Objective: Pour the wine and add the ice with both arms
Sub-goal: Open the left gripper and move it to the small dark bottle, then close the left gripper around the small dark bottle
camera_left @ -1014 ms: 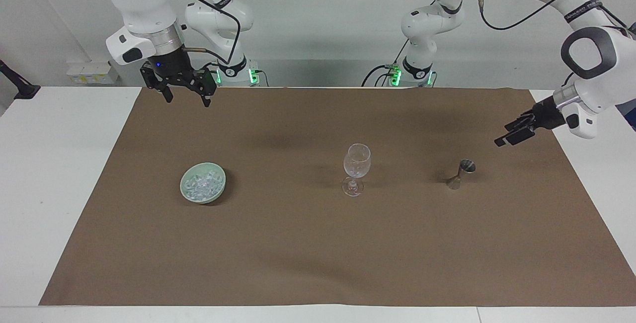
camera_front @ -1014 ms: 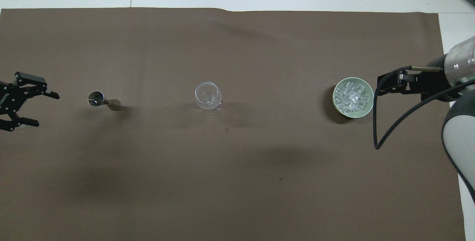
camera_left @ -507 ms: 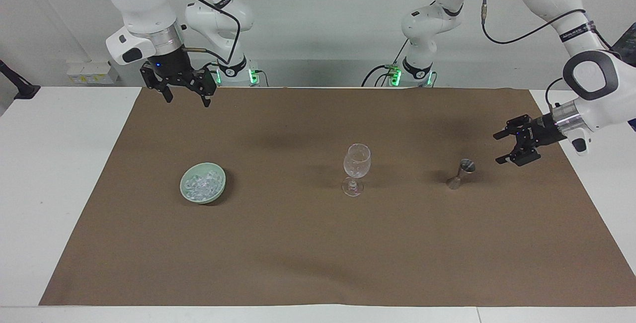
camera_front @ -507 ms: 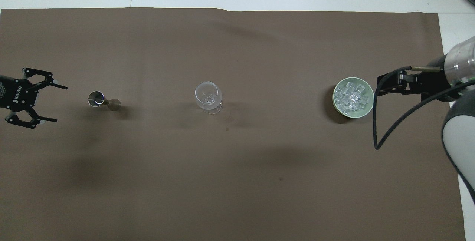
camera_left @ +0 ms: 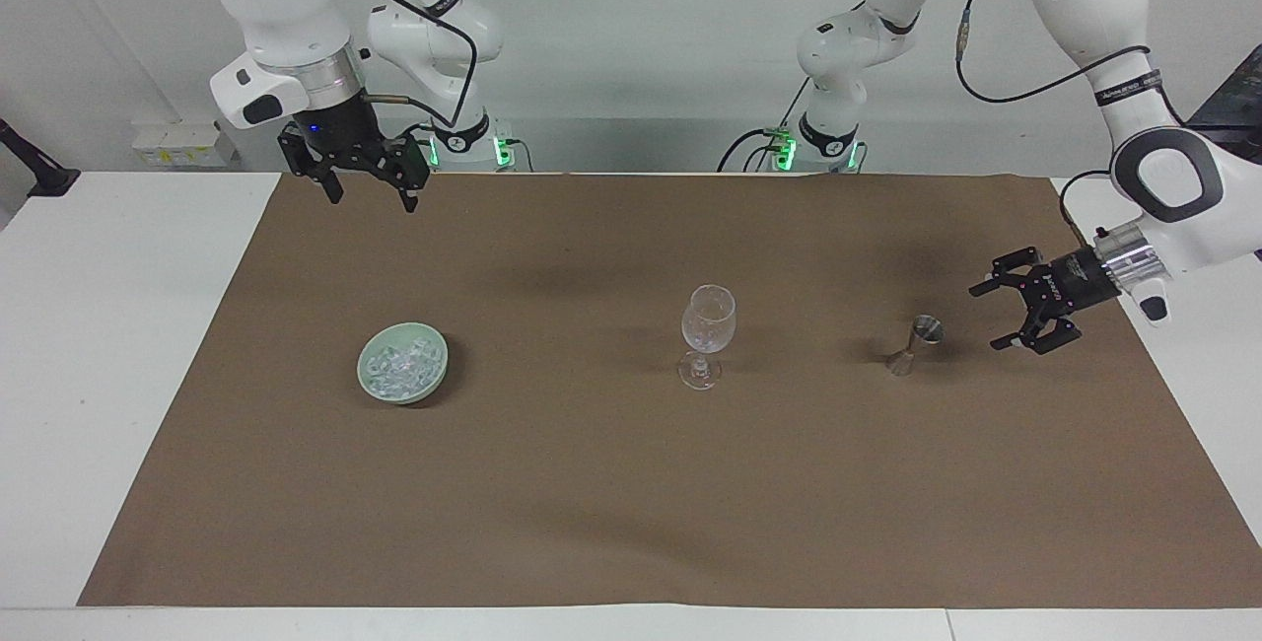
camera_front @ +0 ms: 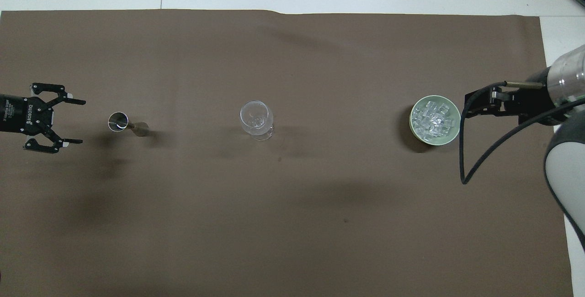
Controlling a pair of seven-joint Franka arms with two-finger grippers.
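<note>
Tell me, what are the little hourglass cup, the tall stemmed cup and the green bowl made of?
The little cup looks like shiny metal: its rim glints silver. The stemmed cup seems to be clear glass, since the brown cover shows through it. The green bowl has a smooth pale surface, maybe ceramic or plastic.

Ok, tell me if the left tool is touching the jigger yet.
Apart. In the overhead view bare brown mat shows between the open left tool and the jigger; the facing view shows the same gap.
</note>
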